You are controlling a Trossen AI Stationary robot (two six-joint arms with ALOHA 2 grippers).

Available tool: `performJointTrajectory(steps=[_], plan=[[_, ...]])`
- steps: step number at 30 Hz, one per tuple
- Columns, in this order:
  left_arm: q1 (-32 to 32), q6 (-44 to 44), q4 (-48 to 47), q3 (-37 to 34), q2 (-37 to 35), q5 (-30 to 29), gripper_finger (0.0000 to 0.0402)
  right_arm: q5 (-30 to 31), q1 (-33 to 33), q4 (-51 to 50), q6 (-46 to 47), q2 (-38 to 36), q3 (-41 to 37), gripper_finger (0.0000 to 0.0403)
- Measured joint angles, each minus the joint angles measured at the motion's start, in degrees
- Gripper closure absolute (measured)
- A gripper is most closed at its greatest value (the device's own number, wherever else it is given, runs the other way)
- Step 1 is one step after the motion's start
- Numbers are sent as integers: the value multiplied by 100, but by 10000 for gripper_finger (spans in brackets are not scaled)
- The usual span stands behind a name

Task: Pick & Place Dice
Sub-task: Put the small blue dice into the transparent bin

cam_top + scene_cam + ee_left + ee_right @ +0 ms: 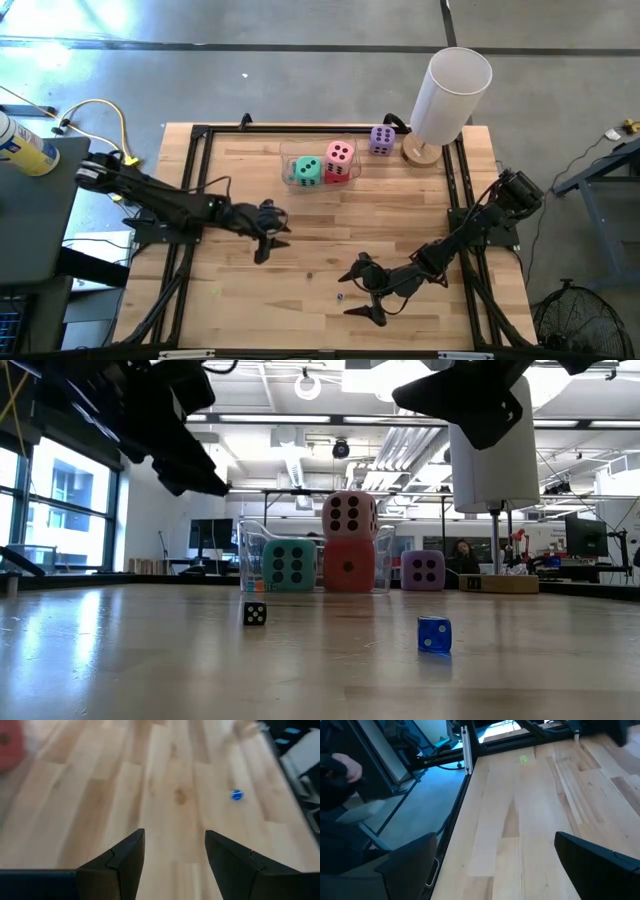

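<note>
A clear container (292, 160) near the table's far edge holds the teal-green die (305, 172) and the red die (336, 175). The pink die (340, 153) rests on top of the red one (349, 567). The purple die (381, 140) sits on the table beside the container, outside it (422, 570). My left gripper (275, 232) hovers open over the table's middle left, above bare wood (175, 837). My right gripper (352, 293) hovers open near the near edge (495, 840). Neither touches a die.
A tall white cylinder (450, 92) on a wooden base stands at the far right, next to the purple die. A tiny black die (255, 614) and a tiny blue die (434, 634) lie on the wood between the grippers. A black frame (195, 190) borders the table.
</note>
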Motion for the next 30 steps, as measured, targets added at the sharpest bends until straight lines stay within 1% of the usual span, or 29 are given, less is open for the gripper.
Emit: performJointTrajectory(steps=[3,7,10,13,16,18,20,24,28,30], plan=[[-251,-14,417,-4,151,-74,200,3,-1,12,22,0,1,7],[-609,98,914,-4,333,-548,200,82,-23,368,52,-1,-1,7],[-807,140,1136,-4,417,-714,200,110,-73,713,-282,-1,-1,7],[-958,127,1163,-6,436,-737,200,66,-147,1258,-671,-2,-1,7],[-1078,56,1189,-6,436,-747,200,-92,-264,2097,-755,-2,-1,7],[-1145,53,1204,-6,436,-779,200,-95,-327,2632,-770,-1,-1,7],[-1188,12,1205,-6,436,-822,200,-100,-373,2941,-771,-4,1,7],[-1253,-202,1213,-6,436,-903,200,-74,-457,2928,-774,-7,1,7],[-1306,-191,1212,-6,436,-907,200,-76,-554,2638,-774,-7,1,7],[-1310,-122,1211,-6,436,-905,200,-65,-605,2649,-783,-7,1,7]])
